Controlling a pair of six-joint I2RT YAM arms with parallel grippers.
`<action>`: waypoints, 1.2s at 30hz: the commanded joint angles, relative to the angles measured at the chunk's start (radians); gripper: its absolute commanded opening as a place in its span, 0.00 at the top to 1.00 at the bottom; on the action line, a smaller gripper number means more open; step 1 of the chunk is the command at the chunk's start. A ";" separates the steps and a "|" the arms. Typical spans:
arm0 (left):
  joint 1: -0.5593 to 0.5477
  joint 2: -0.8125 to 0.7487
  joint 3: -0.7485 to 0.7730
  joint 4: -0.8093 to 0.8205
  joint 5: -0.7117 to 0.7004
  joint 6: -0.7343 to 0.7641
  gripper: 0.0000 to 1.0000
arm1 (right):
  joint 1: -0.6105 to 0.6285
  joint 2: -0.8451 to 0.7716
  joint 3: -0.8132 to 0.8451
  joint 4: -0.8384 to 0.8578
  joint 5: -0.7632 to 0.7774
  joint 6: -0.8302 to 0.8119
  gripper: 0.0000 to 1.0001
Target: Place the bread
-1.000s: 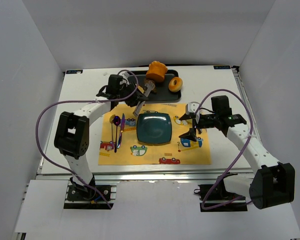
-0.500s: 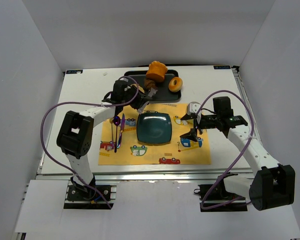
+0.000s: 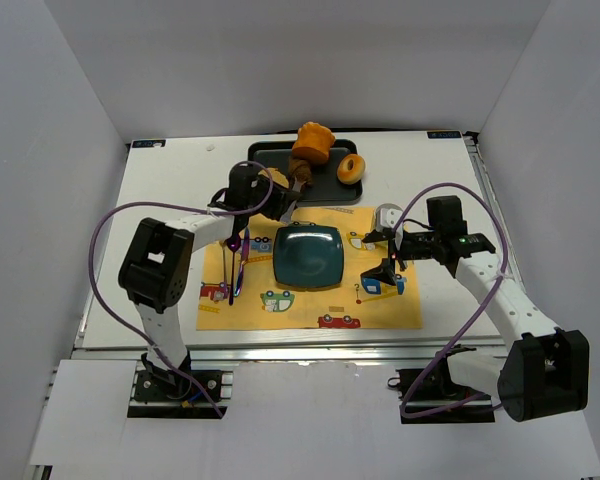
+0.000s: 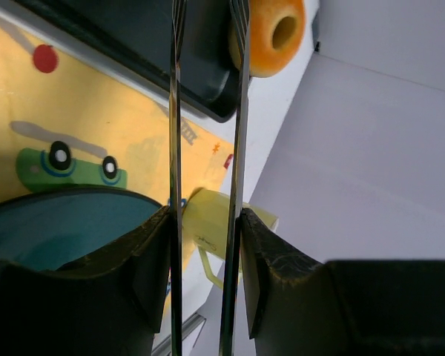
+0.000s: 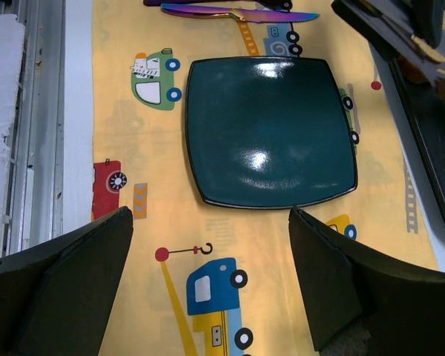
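Note:
The bread, a small dark brown croissant (image 3: 302,174), lies at the front of the black tray (image 3: 326,190), just below the tall orange bun (image 3: 312,143). My left gripper (image 3: 271,197) is shut on metal tongs (image 4: 239,111), whose two thin blades run up between the jaws (image 4: 204,215) toward the tray. The tong tips reach the croissant in the top view. I cannot tell whether they grip it, and it is hidden in the left wrist view. My right gripper (image 3: 383,252) is open and empty over the yellow placemat, right of the teal plate (image 5: 271,133); its jaws (image 5: 211,211) stand wide apart.
The teal plate (image 3: 308,256) sits mid-placemat. A donut (image 3: 351,168) lies on the tray's right part and shows in the left wrist view (image 4: 271,33). A tan toast slice (image 3: 276,180) lies by the tongs. Purple cutlery (image 3: 235,260) lies left of the plate. A pale cup (image 3: 385,215) stands right.
My left wrist has moved nearer and to the right with the tongs, so the tong tips now point at the croissant. The right arm has barely moved.

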 commanded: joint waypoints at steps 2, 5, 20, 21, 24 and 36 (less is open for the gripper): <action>-0.009 0.014 0.058 -0.064 -0.017 0.005 0.51 | -0.007 -0.017 0.000 0.024 -0.030 0.011 0.11; -0.014 0.025 0.068 -0.072 -0.017 0.005 0.51 | -0.007 -0.015 0.000 0.025 -0.030 0.009 0.11; -0.018 0.063 0.089 -0.063 -0.017 0.004 0.48 | -0.008 -0.012 -0.012 0.022 -0.030 -0.002 0.11; -0.018 0.067 0.089 -0.055 -0.014 0.001 0.48 | -0.010 -0.012 -0.014 0.022 -0.030 -0.002 0.11; -0.018 0.070 0.094 -0.045 -0.012 -0.006 0.48 | -0.011 -0.012 -0.018 0.019 -0.027 -0.006 0.11; -0.021 0.073 0.109 -0.019 0.002 -0.032 0.46 | -0.011 -0.012 -0.026 0.019 -0.026 -0.012 0.11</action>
